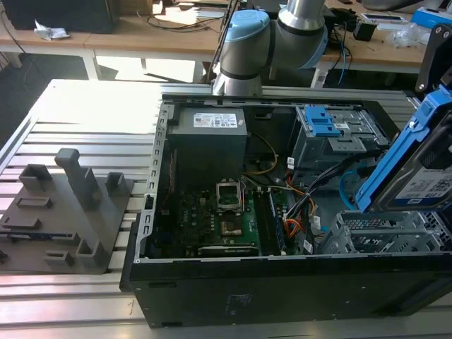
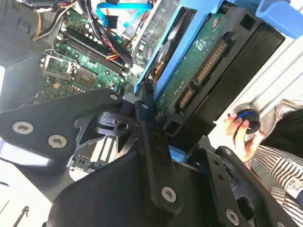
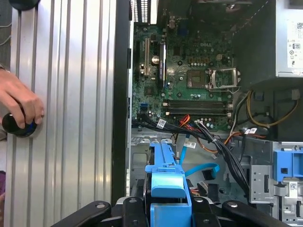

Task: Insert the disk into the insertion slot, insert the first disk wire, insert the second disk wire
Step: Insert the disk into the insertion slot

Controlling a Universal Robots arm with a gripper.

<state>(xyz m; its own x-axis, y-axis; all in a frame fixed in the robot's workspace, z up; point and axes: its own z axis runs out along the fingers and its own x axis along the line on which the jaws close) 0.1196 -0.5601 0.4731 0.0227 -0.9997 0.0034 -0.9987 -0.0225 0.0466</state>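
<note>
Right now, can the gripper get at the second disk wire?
Probably not: the gripper is shut on the disk, held tilted above the insertion slot; the second disk wire lies free inside the case.

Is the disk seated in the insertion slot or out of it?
Out. The disk hangs tilted above the insertion slot, held by the gripper.
</note>
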